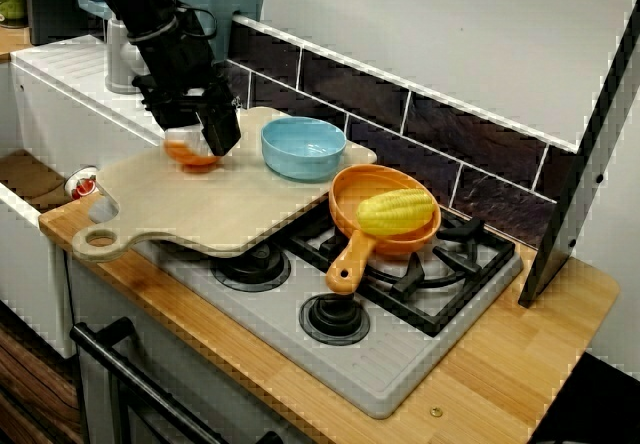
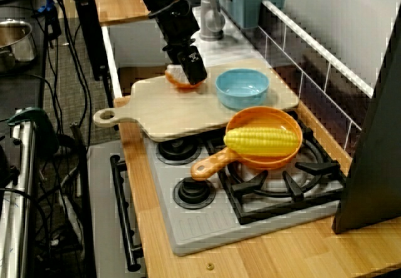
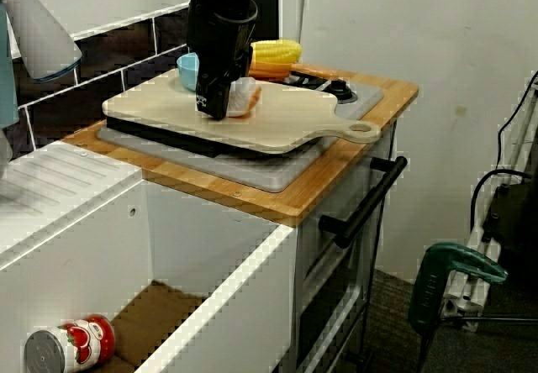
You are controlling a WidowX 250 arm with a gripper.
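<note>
My gripper [image 1: 197,144] is low over the far left part of a pale wooden cutting board [image 1: 200,209], with its black fingers down around a small orange-and-white object [image 1: 190,154]. The object rests on the board [image 2: 182,112] and shows partly beside the fingers in the high side view [image 2: 178,79] and in the view from the sink side [image 3: 245,97]. The fingers hide much of it, so I cannot tell whether they grip it. A light blue bowl [image 1: 303,147] stands on the board just right of the gripper.
The board lies across the left burners of a grey stove [image 1: 400,354]. An orange pan [image 1: 345,199] holding a yellow corn cob [image 1: 397,211] sits on the right grate. A tomato can [image 3: 67,348] lies in the sink. A metal tap [image 1: 122,59] stands behind the arm.
</note>
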